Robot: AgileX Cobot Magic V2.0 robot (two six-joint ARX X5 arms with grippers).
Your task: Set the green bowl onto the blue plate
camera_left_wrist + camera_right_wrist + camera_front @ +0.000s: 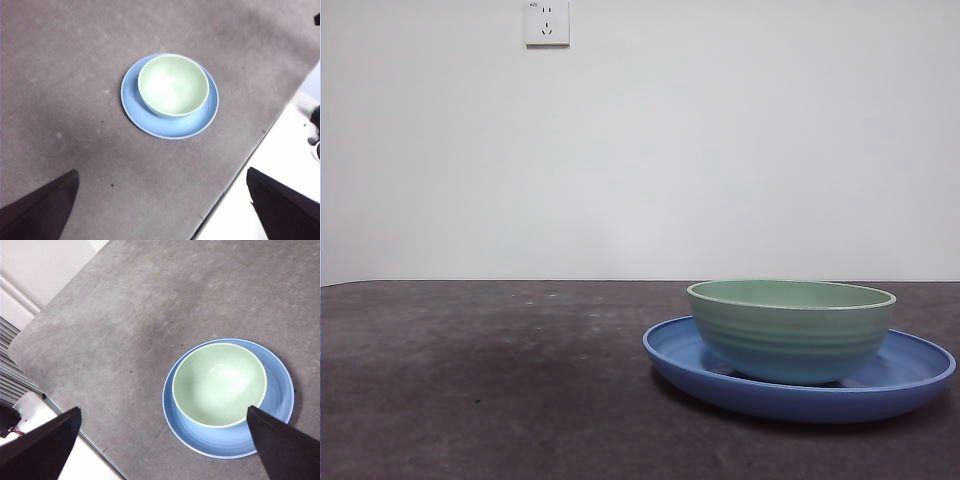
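The green bowl (790, 330) sits upright inside the blue plate (910, 375) on the grey tabletop (480, 380), the placing apparently done, as both hands, left (162, 210) and right (165, 450), hover above, spread and empty.

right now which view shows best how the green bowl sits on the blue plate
The left wrist view: the whole green bowl shows off-centre inside the blue plate. The right wrist view has one rim edge behind a jaw. The front view shows only the side, bowl resting on the plate.
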